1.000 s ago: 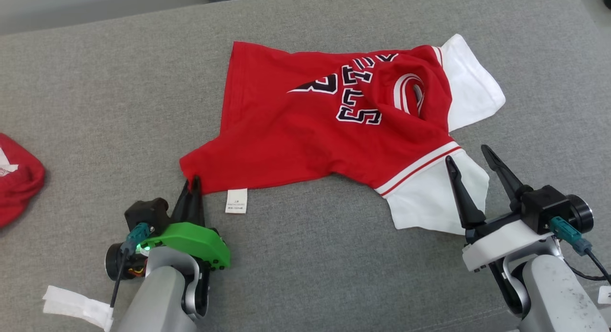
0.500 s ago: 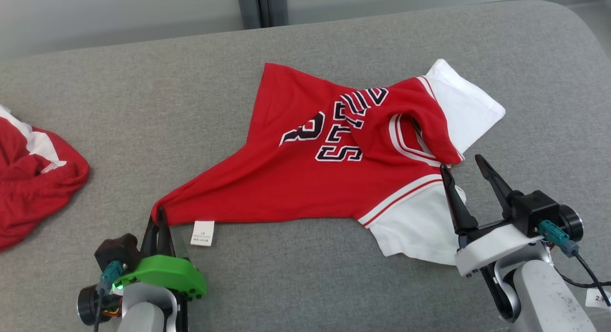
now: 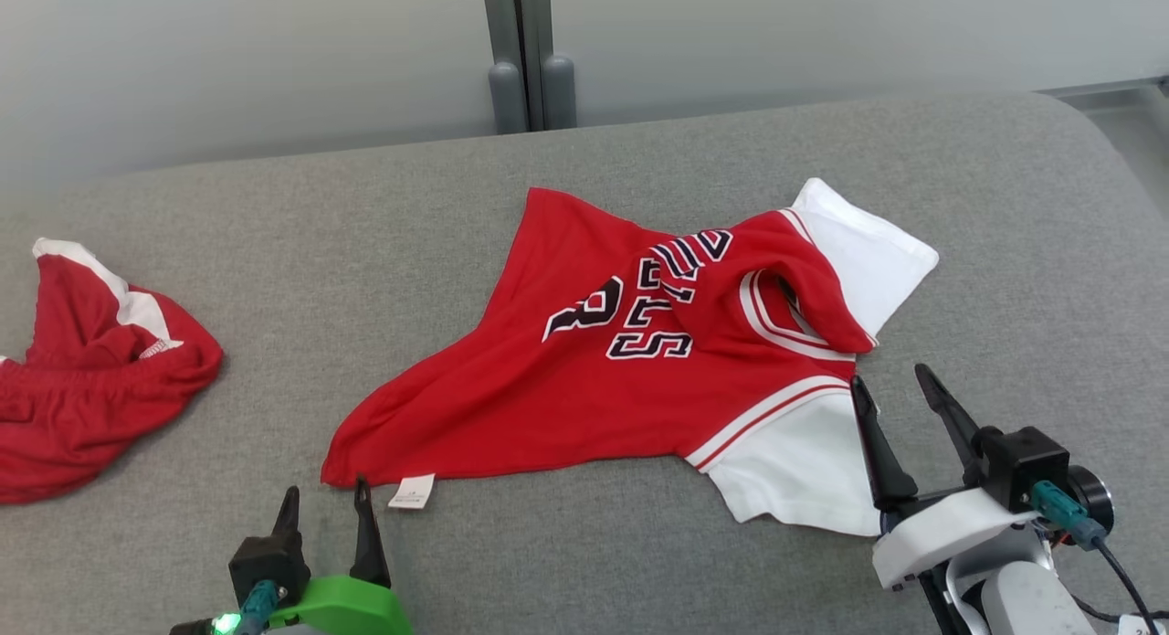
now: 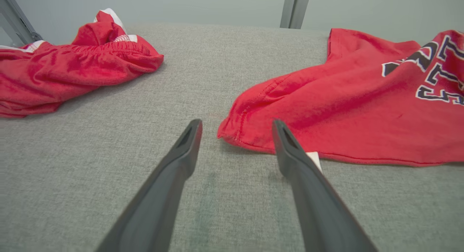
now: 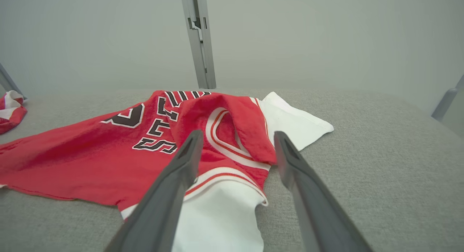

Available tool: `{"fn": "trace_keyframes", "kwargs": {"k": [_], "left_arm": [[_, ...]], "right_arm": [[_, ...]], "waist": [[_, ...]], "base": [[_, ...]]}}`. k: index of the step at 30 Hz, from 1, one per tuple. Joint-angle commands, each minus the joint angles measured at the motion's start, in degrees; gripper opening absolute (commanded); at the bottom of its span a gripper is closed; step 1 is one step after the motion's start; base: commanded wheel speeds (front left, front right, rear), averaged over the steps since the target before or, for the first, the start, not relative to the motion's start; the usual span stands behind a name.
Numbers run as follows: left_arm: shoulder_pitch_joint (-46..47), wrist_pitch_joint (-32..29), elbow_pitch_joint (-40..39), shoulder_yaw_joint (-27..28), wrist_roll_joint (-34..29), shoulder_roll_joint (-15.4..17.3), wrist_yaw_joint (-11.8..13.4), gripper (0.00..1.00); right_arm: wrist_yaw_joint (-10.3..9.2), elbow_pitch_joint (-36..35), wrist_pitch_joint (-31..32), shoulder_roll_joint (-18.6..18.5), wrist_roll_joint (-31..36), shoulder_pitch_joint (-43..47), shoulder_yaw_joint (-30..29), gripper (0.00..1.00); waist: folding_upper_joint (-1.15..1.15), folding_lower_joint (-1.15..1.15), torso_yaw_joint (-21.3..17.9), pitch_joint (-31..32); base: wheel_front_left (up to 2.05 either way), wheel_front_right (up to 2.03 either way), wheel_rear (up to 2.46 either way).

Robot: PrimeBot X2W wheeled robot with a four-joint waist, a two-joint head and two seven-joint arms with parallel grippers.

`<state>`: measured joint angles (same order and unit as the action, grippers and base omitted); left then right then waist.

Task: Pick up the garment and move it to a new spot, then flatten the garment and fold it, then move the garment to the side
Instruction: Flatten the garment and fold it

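Observation:
The garment (image 3: 584,379) is a red jersey with dark lettering and white sleeves, lying crumpled on the grey cushion (image 3: 274,251); its collar part is folded over. A white label (image 3: 411,492) hangs at its near left corner. My left gripper (image 3: 326,496) stands open just short of that corner, and in the left wrist view the red corner (image 4: 235,130) lies between and just past the left gripper's (image 4: 235,123) tips. My right gripper (image 3: 890,384) is open over the near white sleeve (image 3: 804,470); in the right wrist view the right gripper (image 5: 237,136) frames the folded collar (image 5: 232,128).
A second red garment with white trim (image 3: 82,388) lies bunched at the cushion's far left, also seen as a red heap (image 4: 69,63) in the left wrist view. A grey post (image 3: 525,59) stands behind the cushion against a pale wall. The cushion's right end curves away.
My left gripper has let go of the jersey's corner and opened, drawing back a little. The head camera has tilted up, so the whole scene sits lower. The right gripper stays open.

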<state>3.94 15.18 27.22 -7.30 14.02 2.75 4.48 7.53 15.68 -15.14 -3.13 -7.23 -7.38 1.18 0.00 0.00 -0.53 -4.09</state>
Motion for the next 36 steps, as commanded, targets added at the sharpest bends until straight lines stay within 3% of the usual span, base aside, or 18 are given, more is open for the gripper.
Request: {"fn": "trace_keyframes", "kwargs": {"k": [1,14,27,36], "left_arm": [[-1.18,-0.05,-0.46,-0.19,-0.94,0.3,0.26,1.0],[-3.6,-0.05,-3.1,-0.59,-2.18,0.29,-0.05,1.0],[-0.76,-0.05,-2.49,-2.65,-1.21,0.29,0.06,1.0],[0.55,-0.05,-1.96,-2.27,-0.6,0.29,0.07,1.0]], "right_arm": [[-0.08,0.34,0.0,-0.05,0.4,1.22,-0.02,1.0],[-0.08,4.18,0.0,0.1,-0.34,2.85,1.36,1.0],[-0.08,17.94,-0.01,0.11,2.02,-0.44,-0.33,1.0],[-0.07,23.96,0.12,0.2,1.11,-1.36,1.87,1.0]], "waist": [[0.0,0.0,-0.63,2.21],[0.0,0.0,-1.2,2.36],[0.0,0.0,0.32,-1.41],[0.0,0.0,0.79,-2.36]], "base": [[0.0,0.0,0.0],[0.0,0.0,0.0],[0.0,0.0,0.0],[0.0,0.0,0.0]]}}
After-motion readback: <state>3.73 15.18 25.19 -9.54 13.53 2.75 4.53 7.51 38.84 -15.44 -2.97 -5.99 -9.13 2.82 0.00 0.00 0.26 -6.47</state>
